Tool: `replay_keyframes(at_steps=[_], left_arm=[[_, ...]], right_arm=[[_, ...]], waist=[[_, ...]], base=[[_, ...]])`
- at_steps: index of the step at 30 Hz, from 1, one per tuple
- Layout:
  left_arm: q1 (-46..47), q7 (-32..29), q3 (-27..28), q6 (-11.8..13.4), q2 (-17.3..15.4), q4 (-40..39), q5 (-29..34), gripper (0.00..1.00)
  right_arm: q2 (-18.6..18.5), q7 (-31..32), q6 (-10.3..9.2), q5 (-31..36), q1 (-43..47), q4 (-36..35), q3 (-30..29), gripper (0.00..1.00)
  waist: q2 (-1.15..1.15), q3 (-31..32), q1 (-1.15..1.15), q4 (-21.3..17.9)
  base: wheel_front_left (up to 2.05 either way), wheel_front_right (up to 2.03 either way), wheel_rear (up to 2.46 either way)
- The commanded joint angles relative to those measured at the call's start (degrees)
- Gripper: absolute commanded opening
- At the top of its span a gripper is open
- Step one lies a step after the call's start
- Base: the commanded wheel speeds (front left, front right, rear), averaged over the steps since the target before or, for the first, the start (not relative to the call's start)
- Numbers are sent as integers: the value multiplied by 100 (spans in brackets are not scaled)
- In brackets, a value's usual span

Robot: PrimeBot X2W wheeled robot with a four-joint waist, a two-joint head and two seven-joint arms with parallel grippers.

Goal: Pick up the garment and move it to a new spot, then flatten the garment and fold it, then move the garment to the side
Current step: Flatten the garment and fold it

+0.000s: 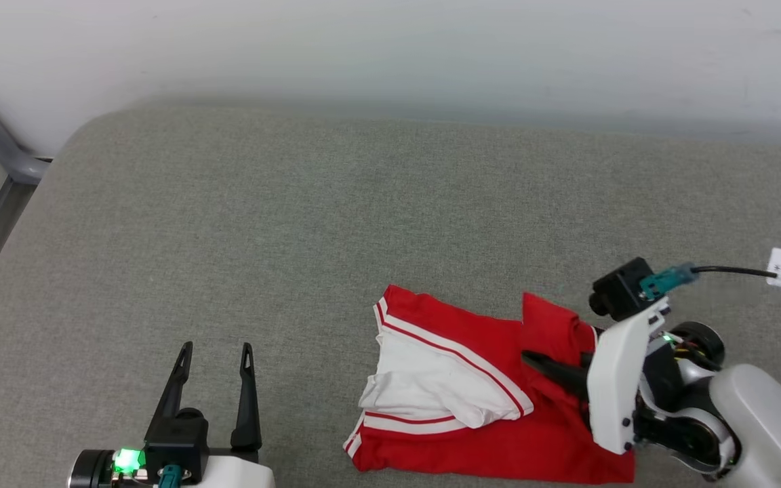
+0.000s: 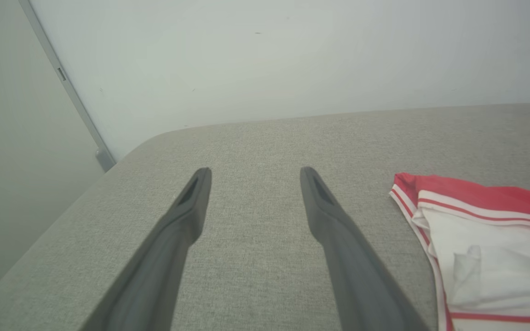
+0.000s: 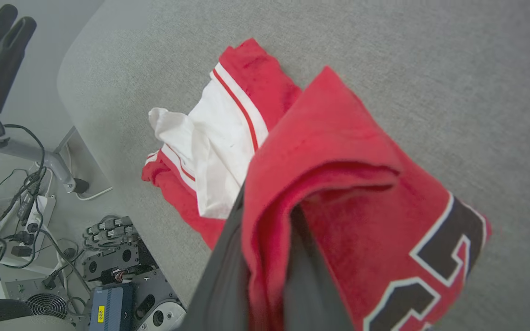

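1 red fold of the garment (image 1: pixel 485 440) sits pinched in my right fingers (image 1: pixel 533 358); my left fingers (image 1: pixel 247 366) hang spread over the surface (image 1: pixel 295 224).

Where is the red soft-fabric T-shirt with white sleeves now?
Head view: the red T-shirt lies near right on the grey padded surface, its right part pinched by the right gripper.

The garment (image 1: pixel 499 447) lies on the cushion (image 1: pixel 295 224), well right of the left gripper (image 1: pixel 217 347), with the wall (image 1: pixel 390 47) behind.
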State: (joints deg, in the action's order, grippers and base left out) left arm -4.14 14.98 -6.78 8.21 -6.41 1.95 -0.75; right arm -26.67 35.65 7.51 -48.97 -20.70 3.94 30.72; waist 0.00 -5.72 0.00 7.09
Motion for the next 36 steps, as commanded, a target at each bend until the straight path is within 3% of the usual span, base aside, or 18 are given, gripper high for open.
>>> replay_keyframes(at_steps=[1,12,21,25,26,27,36], left_arm=[[109,28,-17,-8,39,9,12,100],[313,28,-83,-40,98,65,-5,100],[462,28,-124,-57,144,143,-7,100],[427,28,-74,-32,149,181,-25,100],[404,28,-62,-32,145,193,-27,100],[378,28,-48,-38,137,205,-26,100],[252,28,27,-101,65,210,-26,100]], right_arm=[[129,-13,-5,83,-222,122,145,0],[1013,-269,-5,392,-1247,1473,1137,0],[1231,-680,-5,618,-1464,2732,1628,0],[1223,-986,-5,508,-1502,2900,1818,0],[1191,-1080,-5,493,-1540,2885,1855,14],[1140,-1189,-5,512,-1594,2849,1885,100],[553,-2286,-5,603,-1498,1817,1837,100]], waist=[[0,-43,0,28],[0,-292,0,138],[0,-406,0,241],[0,-393,0,200],[0,-372,0,181],[0,-346,0,160],[0,-40,0,-74]], base=[[0,0,0],[0,0,0],[0,0,0],[0,0,0],[0,0,0],[0,0,0],[0,0,0]])
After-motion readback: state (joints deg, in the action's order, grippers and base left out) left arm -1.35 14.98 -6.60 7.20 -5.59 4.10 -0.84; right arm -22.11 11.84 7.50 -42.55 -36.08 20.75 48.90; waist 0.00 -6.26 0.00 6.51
